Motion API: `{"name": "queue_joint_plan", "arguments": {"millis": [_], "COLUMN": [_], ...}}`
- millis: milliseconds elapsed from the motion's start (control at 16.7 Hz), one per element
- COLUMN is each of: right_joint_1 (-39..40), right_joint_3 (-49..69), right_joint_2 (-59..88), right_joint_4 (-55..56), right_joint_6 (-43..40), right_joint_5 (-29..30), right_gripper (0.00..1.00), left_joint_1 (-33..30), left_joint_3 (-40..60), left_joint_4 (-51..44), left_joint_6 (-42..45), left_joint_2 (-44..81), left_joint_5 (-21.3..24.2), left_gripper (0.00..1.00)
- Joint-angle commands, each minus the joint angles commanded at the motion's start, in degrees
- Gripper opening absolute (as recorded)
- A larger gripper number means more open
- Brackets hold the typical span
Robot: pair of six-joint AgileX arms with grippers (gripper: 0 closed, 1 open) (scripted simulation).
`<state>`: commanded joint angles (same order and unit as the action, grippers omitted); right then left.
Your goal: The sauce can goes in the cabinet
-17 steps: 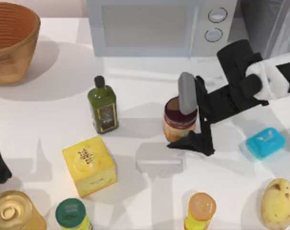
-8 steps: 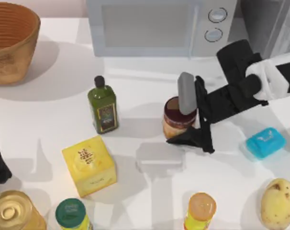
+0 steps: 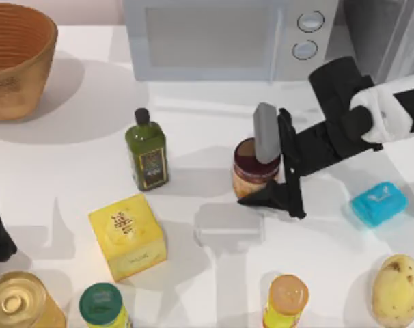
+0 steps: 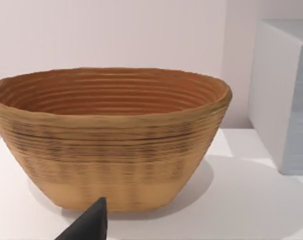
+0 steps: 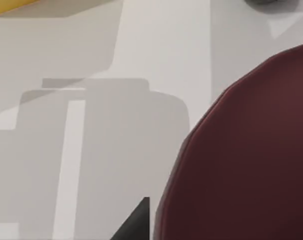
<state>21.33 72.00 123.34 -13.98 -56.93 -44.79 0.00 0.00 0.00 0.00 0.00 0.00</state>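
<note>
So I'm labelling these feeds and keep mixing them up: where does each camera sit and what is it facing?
Top view: above the table, looking down; right gripper at the sauce can, left arm at the left edge.
Left wrist view: on the left arm, facing the basket; one dark fingertip shows.
Right wrist view: on the right arm, close against the sauce can.
Shared: can; basket.

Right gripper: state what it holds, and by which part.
The right gripper grips the sauce can around its body, fingers on opposite sides.
</note>
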Motion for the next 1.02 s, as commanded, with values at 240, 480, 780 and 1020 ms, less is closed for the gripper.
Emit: {"name": "queue_joint_plan", "arguments": {"millis": [240, 480, 780, 1020], "right_joint_1": [-0.1, 0.2, -0.6, -0.4], "right_joint_3": [0.2, 4.5, 13.6, 18.3], "right_joint_2": [-0.2, -2.4, -8.3, -12.0], "right_joint_4": [-0.1, -6.4, -22.4, -30.5], "right_joint_6": [0.0, -0.3, -0.1, -0.3], "right_joint_5": [0.0, -0.9, -0.8, -0.3], "right_gripper": [0.00, 0.00, 0.00, 0.00], "left_joint_1": [0.0, 0.0, 0.0, 0.0], "left_joint_3": [0.0, 0.0, 0.0, 0.0], "left_joint_4": [0.0, 0.0, 0.0, 0.0], "left_joint_6": [0.0, 0.0, 0.0, 0.0], "left_joint_2": [0.0, 0.0, 0.0, 0.0], "left_joint_5": [0.0, 0.0, 0.0, 0.0], "left_gripper": [1.00, 1.00, 1.00, 1.00]}}
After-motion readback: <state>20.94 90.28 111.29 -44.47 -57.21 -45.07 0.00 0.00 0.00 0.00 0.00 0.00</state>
